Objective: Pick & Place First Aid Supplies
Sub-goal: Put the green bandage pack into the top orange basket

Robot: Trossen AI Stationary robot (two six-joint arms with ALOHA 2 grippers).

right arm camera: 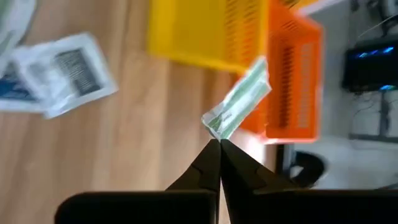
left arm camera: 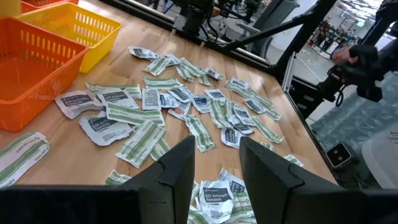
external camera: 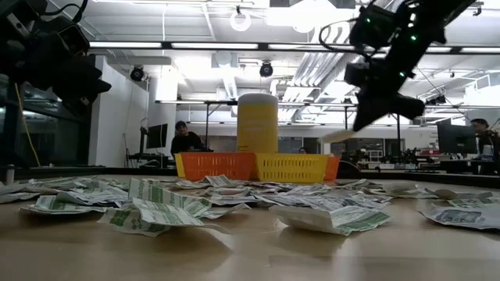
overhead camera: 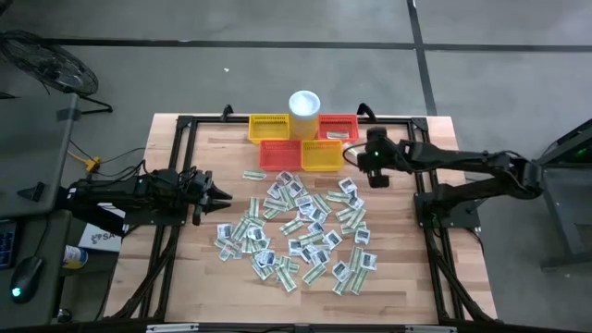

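Beside the baskets [overhead camera: 301, 141] – right tool [right arm camera: 219, 143] pinching green sachet [right arm camera: 239, 99] | left tool [left arm camera: 216, 165] parted – empty

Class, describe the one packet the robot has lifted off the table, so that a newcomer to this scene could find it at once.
Start at the cluster of yellow and orange baskets at the table's far edge. Just right of them hangs the right gripper, shut on a narrow green-and-white striped packet. Unlike the scattered sachets lying flat on the wood, it is pinched by one corner in mid-air.

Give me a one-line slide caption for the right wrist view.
Right gripper shut on a pale green packet, held above the table near the yellow basket and orange basket.
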